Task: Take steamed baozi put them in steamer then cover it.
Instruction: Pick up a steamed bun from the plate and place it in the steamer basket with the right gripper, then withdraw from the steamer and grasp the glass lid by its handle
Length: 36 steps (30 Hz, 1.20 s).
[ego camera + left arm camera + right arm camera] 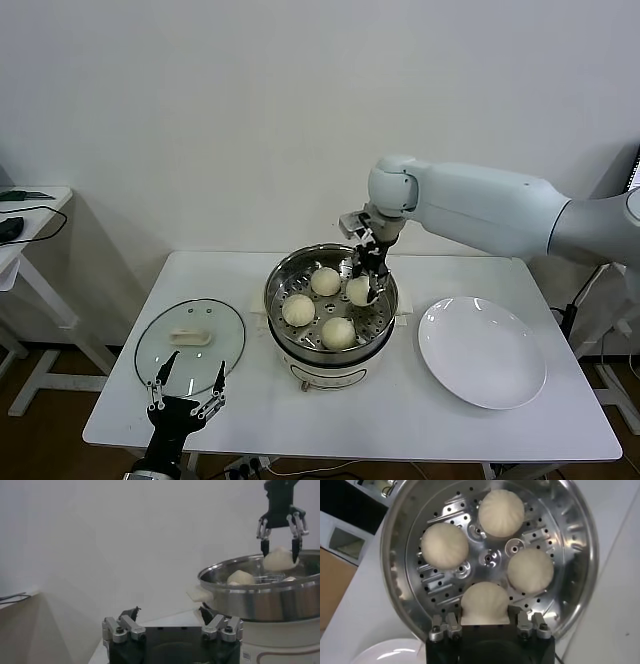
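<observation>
The steamer (pixel 283 276) stands mid-table and holds three cream-white baozi on its perforated insert. My right gripper (pixel 366 284) reaches down into its far right side, fingers against both sides of one baozi (pixel 357 291), which is held above the insert. In the right wrist view that baozi (pixel 485 602) sits between the fingers of the gripper (pixel 485 614); three others (pixel 501 512) lie around the steamer's insert (pixel 487 558). My left gripper (pixel 187 395) is open and empty at the table's front left, beside the glass lid (pixel 190 340). It also shows in the left wrist view (pixel 170 616).
A flat white plate (pixel 482 351) lies empty to the right of the steamer. The glass lid lies flat on the table, left of the steamer. A side table (pixel 30 215) with cables stands at the far left. A white wall runs behind the table.
</observation>
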{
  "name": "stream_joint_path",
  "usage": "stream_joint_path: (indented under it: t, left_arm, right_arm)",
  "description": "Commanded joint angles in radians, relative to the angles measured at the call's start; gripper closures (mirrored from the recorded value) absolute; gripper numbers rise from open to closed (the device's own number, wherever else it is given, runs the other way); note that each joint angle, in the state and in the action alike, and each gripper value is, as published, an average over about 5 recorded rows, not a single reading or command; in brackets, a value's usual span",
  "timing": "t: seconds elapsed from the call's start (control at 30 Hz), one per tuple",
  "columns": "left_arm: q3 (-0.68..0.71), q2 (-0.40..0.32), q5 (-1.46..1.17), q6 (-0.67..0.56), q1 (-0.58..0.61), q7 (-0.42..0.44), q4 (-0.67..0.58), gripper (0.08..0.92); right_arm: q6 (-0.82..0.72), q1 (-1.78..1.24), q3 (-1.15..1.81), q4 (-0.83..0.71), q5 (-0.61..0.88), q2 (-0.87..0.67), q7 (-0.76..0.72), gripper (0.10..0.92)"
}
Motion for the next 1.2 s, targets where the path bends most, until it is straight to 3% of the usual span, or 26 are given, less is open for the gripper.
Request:
stream_joint_path:
  t: [0.03,0.37,0.7,0.9,1.0,1.2]
  left_arm:
    - [-0.003,0.000,0.000,-0.001,0.000,0.000,0.003,0.177]
    - [-0.009,-0.002,-0.002,-0.002,0.002,0.000,0.001,0.177]
    - [-0.011,-0.003,0.000,-0.001,0.003,0.000,-0.002,0.177]
    - [-0.011,-0.002,0.011,0.001,-0.001,-0.001,-0.006,0.177]
    - [-0.016,0.000,0.045,-0.002,-0.012,-0.005,0.001,0.177]
    - [-0.031,0.009,0.164,0.001,-0.060,-0.028,0.016,0.177]
  right_arm:
    - [-0.005,-0.037,-0.012,-0.007,-0.014,0.018,0.017,0.406]
    - [-0.001,-0.052,-0.009,-0.015,-0.035,0.017,0.019,0.400]
    - [0.005,-0.019,0.025,0.043,-0.037,-0.034,0.015,0.218]
    - [0.032,0.005,0.144,0.137,-0.019,-0.141,0.041,0.203]
    - [0.087,-0.007,0.217,0.197,0.035,-0.226,0.234,0.203]
    - [0.221,-0.130,0.292,0.323,0.138,-0.426,0.996,0.203]
